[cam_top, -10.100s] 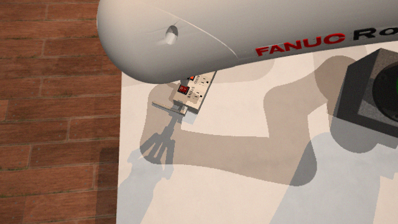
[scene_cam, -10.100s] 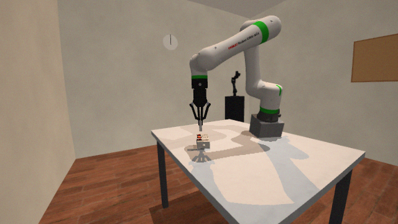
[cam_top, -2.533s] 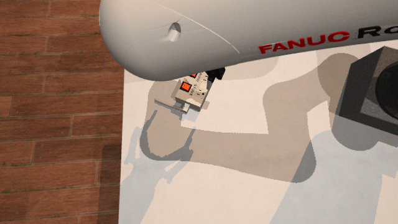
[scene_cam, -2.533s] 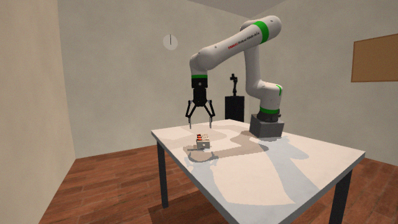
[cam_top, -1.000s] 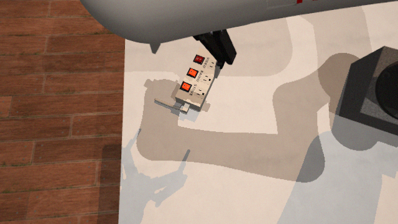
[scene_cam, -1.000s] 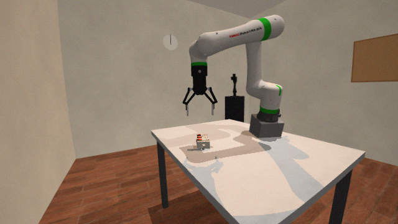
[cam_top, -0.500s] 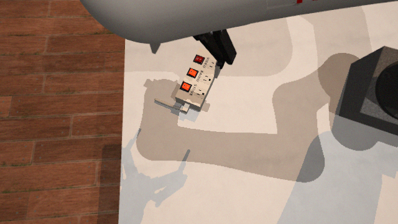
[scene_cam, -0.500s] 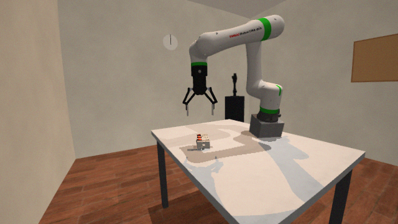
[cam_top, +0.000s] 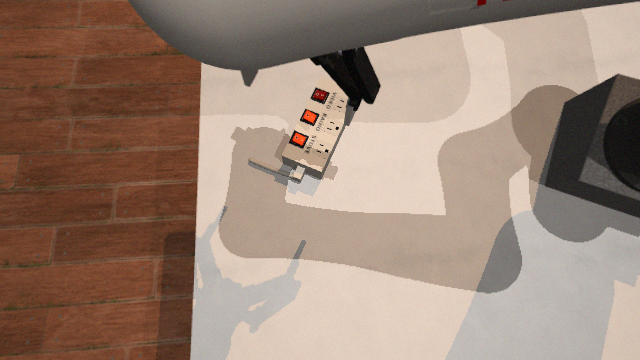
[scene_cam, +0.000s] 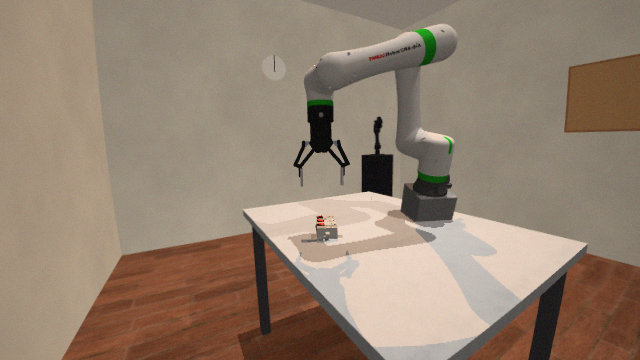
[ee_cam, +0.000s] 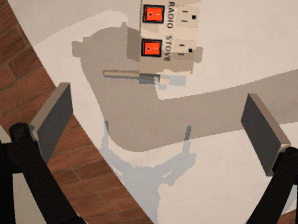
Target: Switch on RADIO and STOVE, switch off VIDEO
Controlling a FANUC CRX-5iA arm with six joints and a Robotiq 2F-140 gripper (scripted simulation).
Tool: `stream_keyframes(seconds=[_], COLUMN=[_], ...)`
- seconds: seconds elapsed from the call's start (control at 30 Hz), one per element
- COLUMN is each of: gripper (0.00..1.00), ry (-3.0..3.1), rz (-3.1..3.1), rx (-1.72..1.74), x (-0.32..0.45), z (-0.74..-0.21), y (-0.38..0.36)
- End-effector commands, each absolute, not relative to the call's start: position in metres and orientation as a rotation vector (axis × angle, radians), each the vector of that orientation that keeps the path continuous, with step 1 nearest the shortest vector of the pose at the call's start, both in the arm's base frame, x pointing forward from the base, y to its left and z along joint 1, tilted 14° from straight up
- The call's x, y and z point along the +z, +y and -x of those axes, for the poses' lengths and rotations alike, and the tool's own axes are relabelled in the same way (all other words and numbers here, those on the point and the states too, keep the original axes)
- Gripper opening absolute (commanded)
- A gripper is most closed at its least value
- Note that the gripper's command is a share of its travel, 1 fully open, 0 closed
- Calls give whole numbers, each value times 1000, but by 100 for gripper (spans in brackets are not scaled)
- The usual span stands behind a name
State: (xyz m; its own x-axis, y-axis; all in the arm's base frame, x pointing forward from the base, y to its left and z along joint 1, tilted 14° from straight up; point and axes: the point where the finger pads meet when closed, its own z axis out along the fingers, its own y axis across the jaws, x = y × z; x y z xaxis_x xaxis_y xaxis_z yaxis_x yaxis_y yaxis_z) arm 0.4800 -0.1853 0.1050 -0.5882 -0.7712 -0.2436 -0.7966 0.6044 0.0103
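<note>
the arm (cam_top: 300,30) (scene_cam: 370,65) is pale grey-white and smoothly rounded, with green bands, red and black lettering along one tube and a dark foot; its pincer (scene_cam: 322,184) (ee_cam: 159,102) is black, with spindly links and flat grey pads (ee_cam: 54,117).

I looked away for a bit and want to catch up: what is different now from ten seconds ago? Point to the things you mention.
The gripper (cam_top: 356,102) (scene_cam: 322,185) (ee_cam: 159,102) has risen and opened wide, holding nothing. The STOVE switch (cam_top: 299,139) (ee_cam: 151,48) went from dark to lit. The power strip (cam_top: 312,160) (scene_cam: 326,232) (ee_cam: 167,66) stayed upright, about where it was.
</note>
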Motion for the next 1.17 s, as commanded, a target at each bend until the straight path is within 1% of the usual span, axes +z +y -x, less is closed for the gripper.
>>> stream_keyframes(seconds=[0.0, 1.13], gripper=[100, 100], ry=[2617, 2617], rz=[1297, 1297], rx=[173, 173], x=[105, 105], z=[-480, -480], y=[-185, -185])
